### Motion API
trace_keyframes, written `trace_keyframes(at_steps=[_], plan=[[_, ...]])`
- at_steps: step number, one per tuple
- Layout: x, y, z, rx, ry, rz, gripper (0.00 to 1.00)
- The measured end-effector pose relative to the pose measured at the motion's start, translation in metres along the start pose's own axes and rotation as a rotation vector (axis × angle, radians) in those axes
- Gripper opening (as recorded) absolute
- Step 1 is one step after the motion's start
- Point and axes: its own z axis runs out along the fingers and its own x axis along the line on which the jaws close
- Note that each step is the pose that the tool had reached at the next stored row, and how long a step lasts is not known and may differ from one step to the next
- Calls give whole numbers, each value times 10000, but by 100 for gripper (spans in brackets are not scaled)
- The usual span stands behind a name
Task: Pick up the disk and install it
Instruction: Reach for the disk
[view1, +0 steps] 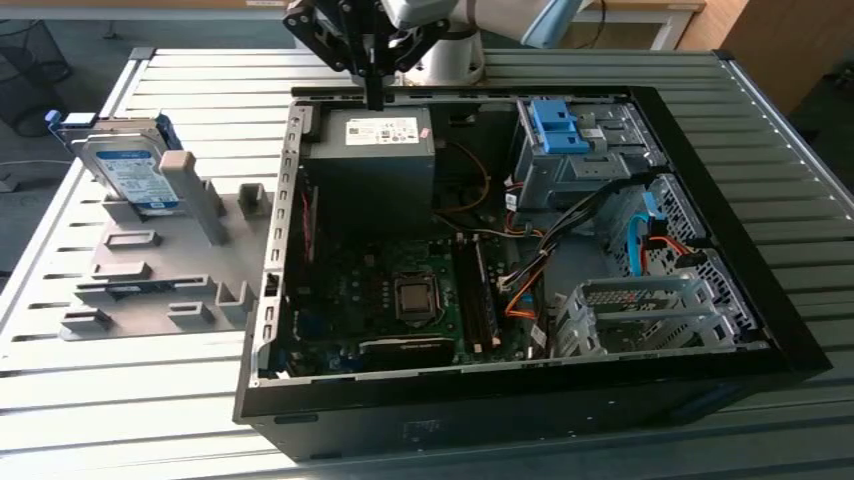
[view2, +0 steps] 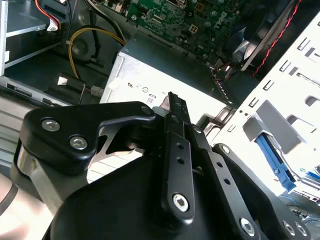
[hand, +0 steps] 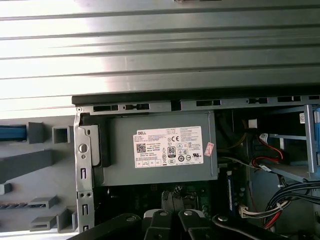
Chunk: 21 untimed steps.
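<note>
Computer case (view1: 534, 410) sits on slatted metal table (view1: 134, 400), disk (view1: 130, 175) nearby.

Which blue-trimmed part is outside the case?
The disk, propped upright in the grey fixture at the exterior view's left. The blue latch sits inside the case.

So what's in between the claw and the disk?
In the exterior view, the case's side wall and a stretch of bare table slats lie between the claw and the disk, which stands in a grey rack.
</note>
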Motion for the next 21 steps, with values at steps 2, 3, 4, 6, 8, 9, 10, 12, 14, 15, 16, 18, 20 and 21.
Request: trace_keyframes(at_steps=[2, 3, 4, 6, 8, 9, 10, 12, 14, 15, 16, 18, 20, 21], plan=[[8, -1, 0, -1, 0, 0, 11], [43, -3, -1, -1, -1, 0, 11], [46, -4, -1, 0, 0, -1, 11], [52, -4, -1, 0, 0, -1, 11], [58, -4, -1, 0, 0, 0, 11], [60, -5, -1, 0, 0, 0, 11], [63, -5, -1, -1, 0, 0, 11], [70, -5, -1, -1, 0, 0, 11], [75, -6, -1, 0, 0, 0, 11], [77, -6, -1, -1, -1, 0, 11], [82, -6, -2, 0, 0, 0, 11], [87, -7, -2, 0, 0, 0, 11], [92, -7, -2, 0, -1, 0, 11], [95, -7, -2, 0, 0, 0, 11]])
